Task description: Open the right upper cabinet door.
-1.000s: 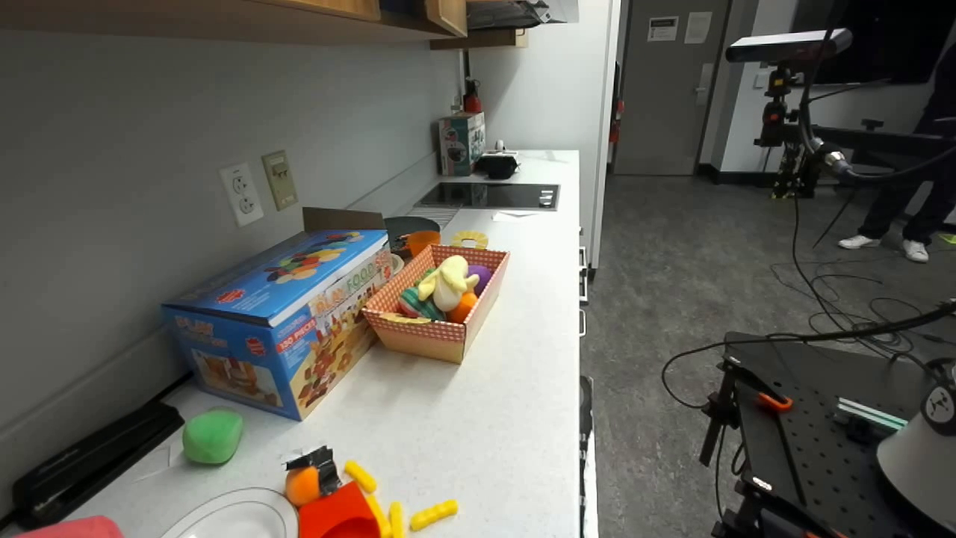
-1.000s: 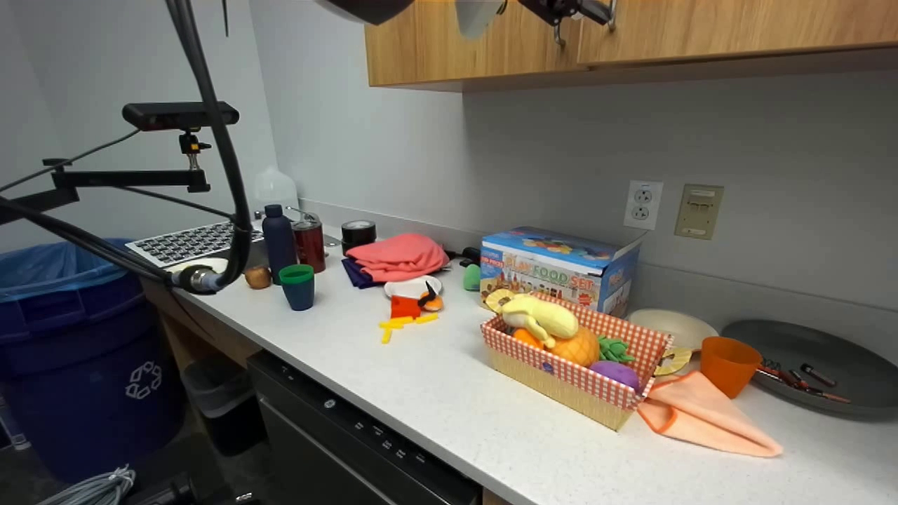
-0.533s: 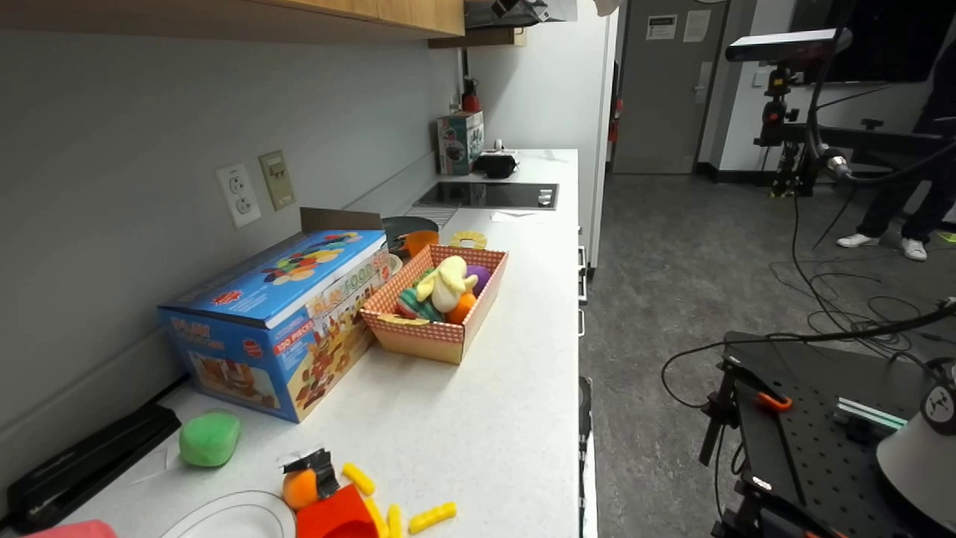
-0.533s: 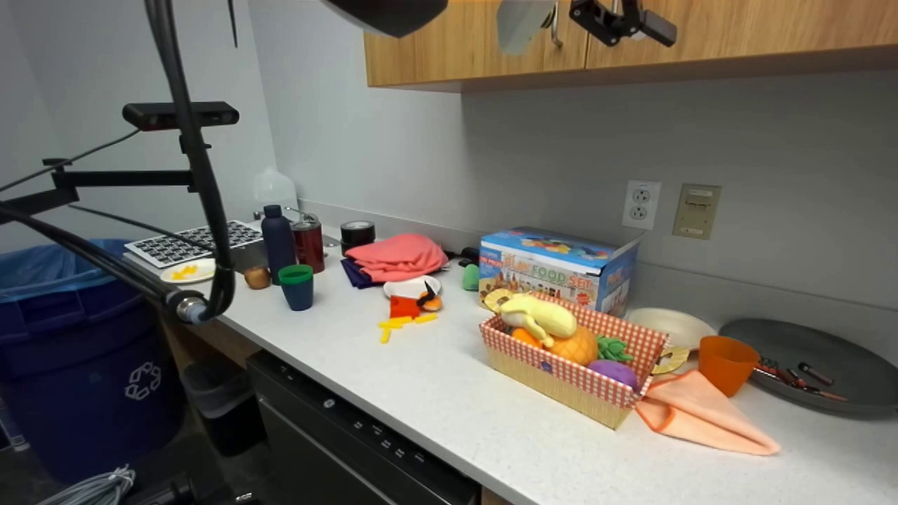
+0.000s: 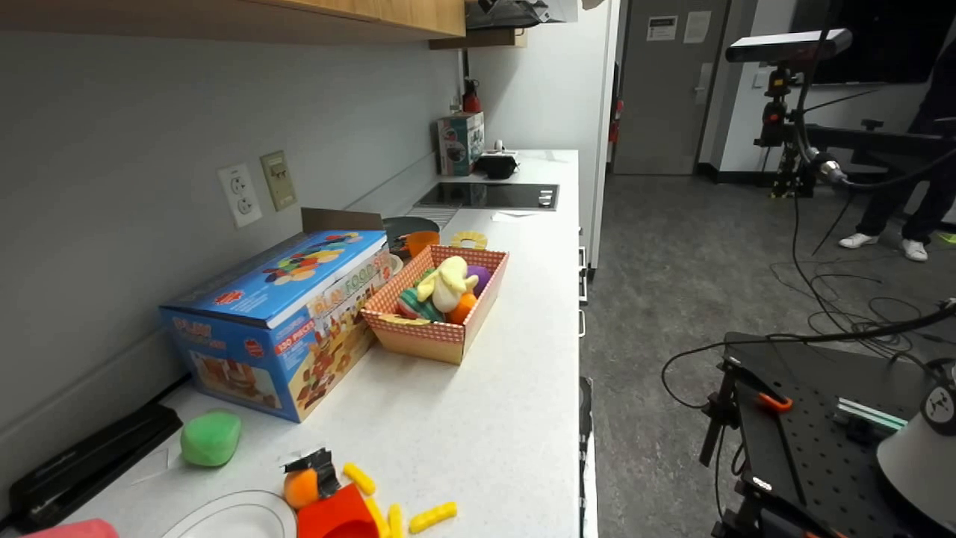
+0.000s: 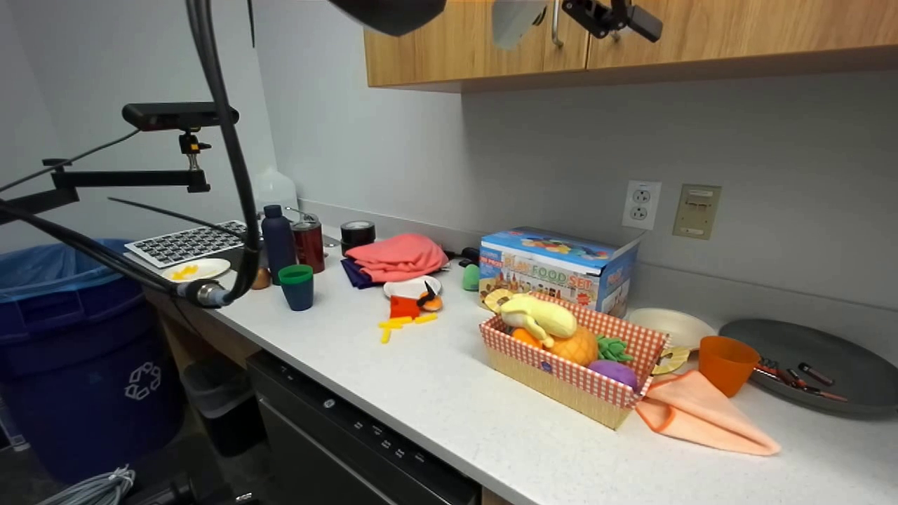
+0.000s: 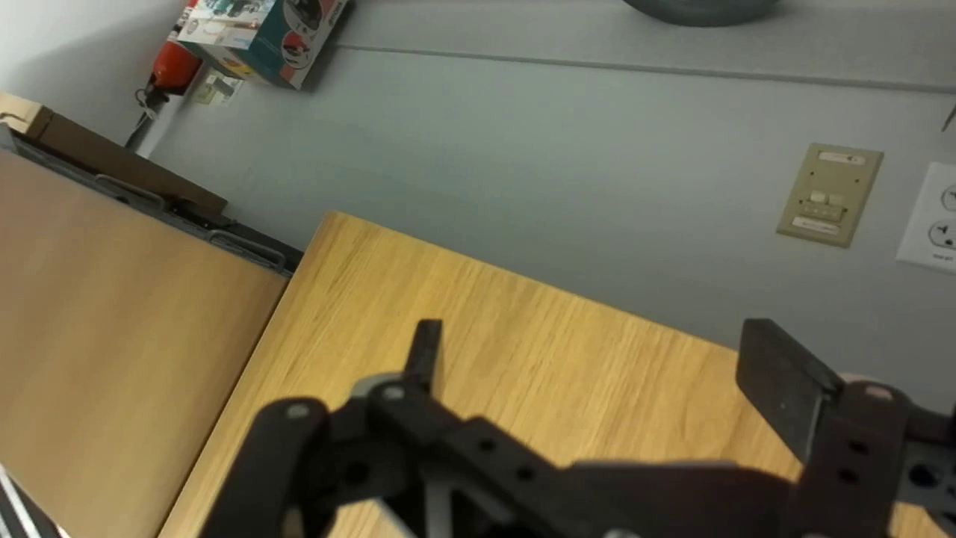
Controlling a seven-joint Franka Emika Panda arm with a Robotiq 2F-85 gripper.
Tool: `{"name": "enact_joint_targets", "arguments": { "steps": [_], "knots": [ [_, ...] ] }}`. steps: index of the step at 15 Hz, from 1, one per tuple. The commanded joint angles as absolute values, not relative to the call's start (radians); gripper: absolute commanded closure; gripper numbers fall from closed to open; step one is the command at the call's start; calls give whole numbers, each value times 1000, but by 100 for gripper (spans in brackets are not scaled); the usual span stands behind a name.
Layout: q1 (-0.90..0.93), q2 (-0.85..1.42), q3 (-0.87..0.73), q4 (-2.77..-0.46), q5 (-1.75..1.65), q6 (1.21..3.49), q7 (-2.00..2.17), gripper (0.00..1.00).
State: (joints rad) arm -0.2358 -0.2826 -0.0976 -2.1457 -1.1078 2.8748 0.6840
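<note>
A: The pincer [image 7: 594, 336], quick?
B: Fingers [image 7: 780, 385] well apart, nothing clamped.
A: Right upper cabinet door [image 7: 515, 306]?
B: Straight ahead of the pincer; its wood grain shows through the gap in the wrist view. In an exterior view it runs on to the right of the pincer. Looks closed, level with the neighbouring door [image 6: 463, 45] left of the pincer.
A: Contact?
B: Can't say, depth's unclear.
A: How will it handle?
B: My guess: stiff panel, some weight, but it should swing, so a modest steady pull ought to do. Not fragile. Face is smooth and flat; fingers would just skid.
A: So grab where?
B: Its handle [image 6: 615, 35]. Only a scrap shows behind the pincer; can't pick it out in the wrist view. Neighbour's handle [image 6: 555, 24], just left of the pincer, is a bowed bar; probably the same sort. Don't take that one.
A: Risk?
B: Hard, slick bar could slide or twist in the grip. Close fully round it, draw back in an arc.
</note>
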Motion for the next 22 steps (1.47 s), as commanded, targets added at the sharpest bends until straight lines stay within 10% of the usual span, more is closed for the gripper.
{"name": "enact_joint_targets", "arguments": {
  "steps": [1,22],
  "knots": [
    [-191,-243,-97,-2075,-990,2859,656,0],
    [-87,-48,-71,-1759,-815,2743,697,0]
  ]
}}
